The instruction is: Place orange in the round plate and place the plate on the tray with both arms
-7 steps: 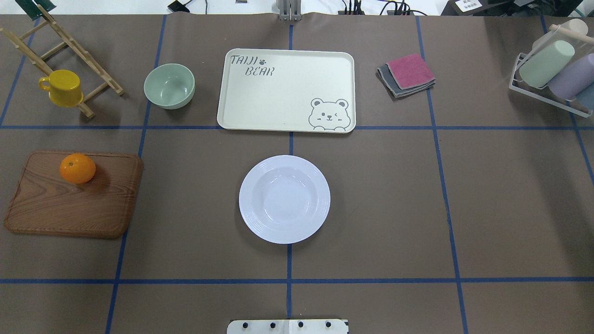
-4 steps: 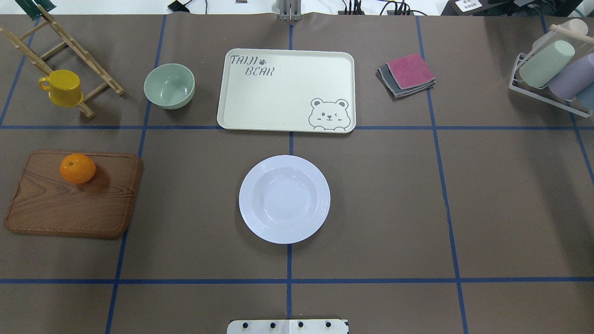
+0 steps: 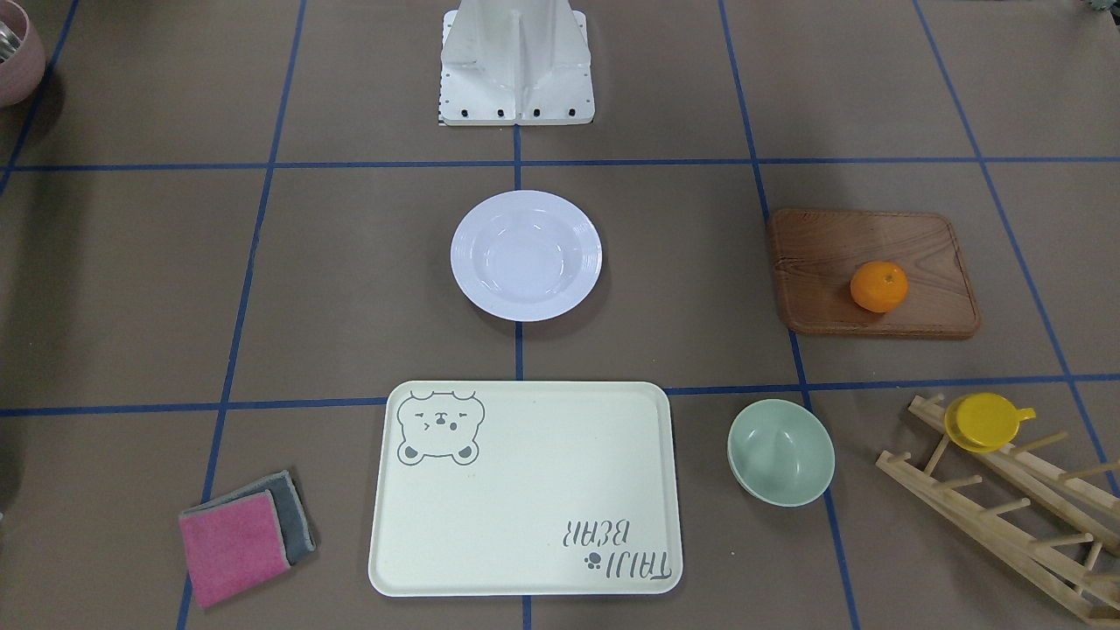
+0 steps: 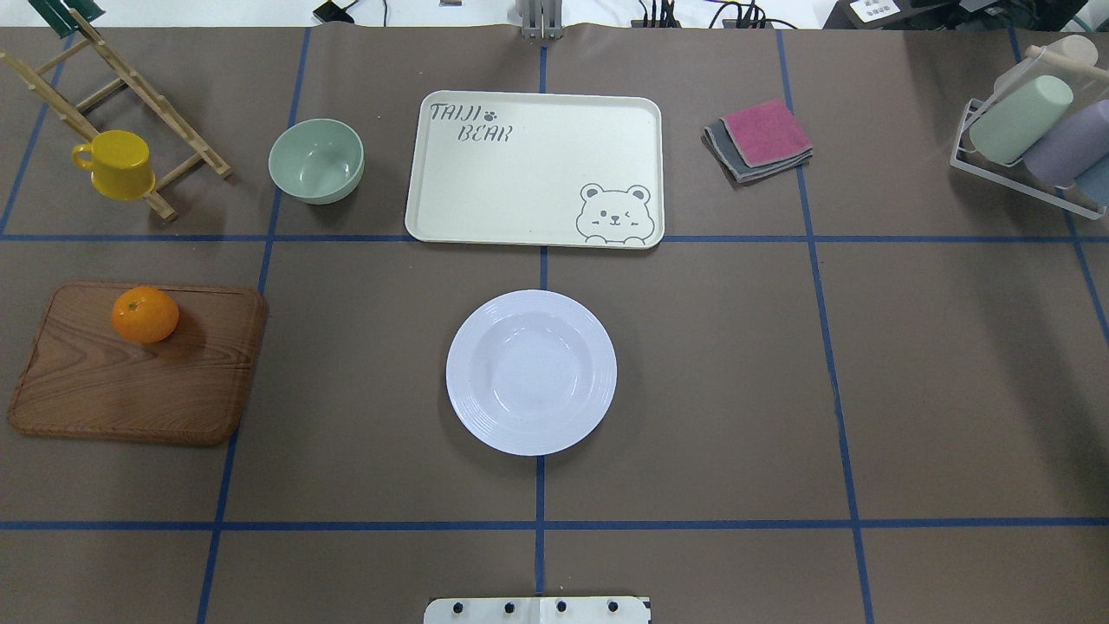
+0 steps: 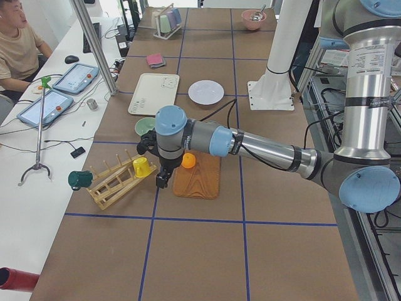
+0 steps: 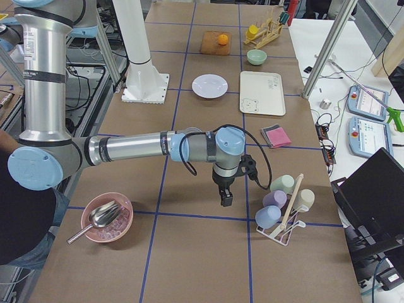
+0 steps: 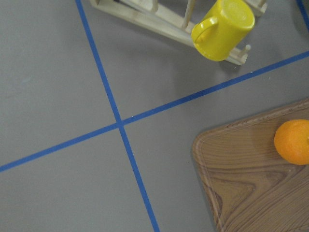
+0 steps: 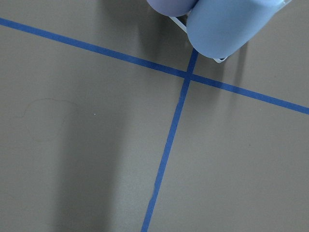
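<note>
Honestly, nothing much to report. Flipped back and forth between the overhead shots and found zero movement: orange (image 4: 145,315) on the same spot of the wooden board (image 4: 130,390), round plate (image 4: 463,373) right where it was, tray (image 4: 520,173) not budged either. Can't say a thing about the left arm (image 5: 263,145) or the right arm (image 6: 126,148), since both show up only in the side views, with no earlier side shot to compare against.
</note>
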Controlling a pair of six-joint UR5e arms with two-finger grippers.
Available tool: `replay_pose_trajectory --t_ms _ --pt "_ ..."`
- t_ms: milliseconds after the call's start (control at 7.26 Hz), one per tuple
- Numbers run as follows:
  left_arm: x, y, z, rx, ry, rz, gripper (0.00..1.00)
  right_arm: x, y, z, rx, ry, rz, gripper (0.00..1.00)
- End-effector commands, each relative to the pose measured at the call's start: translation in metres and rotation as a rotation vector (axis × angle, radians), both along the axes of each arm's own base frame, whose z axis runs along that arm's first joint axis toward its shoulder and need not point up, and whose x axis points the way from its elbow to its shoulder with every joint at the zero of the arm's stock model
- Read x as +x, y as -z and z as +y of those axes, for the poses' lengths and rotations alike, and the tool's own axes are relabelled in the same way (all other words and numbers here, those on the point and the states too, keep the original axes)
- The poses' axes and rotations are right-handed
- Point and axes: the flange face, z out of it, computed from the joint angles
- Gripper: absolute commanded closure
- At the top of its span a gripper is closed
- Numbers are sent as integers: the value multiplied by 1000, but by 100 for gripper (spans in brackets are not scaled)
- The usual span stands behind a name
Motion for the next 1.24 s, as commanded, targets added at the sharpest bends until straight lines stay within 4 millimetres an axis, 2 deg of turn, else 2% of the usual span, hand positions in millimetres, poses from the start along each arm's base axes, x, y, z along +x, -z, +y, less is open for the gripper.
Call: replay_pose_trajectory --t_ms 0,275,551,688,826,964,1101 --pt "75 26 -8 22 -19 42 0 -20 14 -14 -2 3 -7 0" --pt "150 27 1 -108 78 35 0 -21 15 -14 -1 5 -8 0" --pt "219 14 9 -126 84 3 0 -21 14 -14 -4 7 -8 0" --pt "240 -3 12 -121 59 16 0 -21 13 -14 -6 7 -8 0" --pt "254 -12 15 -114 37 27 0 -21 13 -14 -6 7 -8 0" --pt "270 -3 13 -134 42 40 0 -21 12 -14 -9 7 -7 0" --pt "283 -4 18 -154 49 31 0 -21 11 -14 -9 8 -7 0"
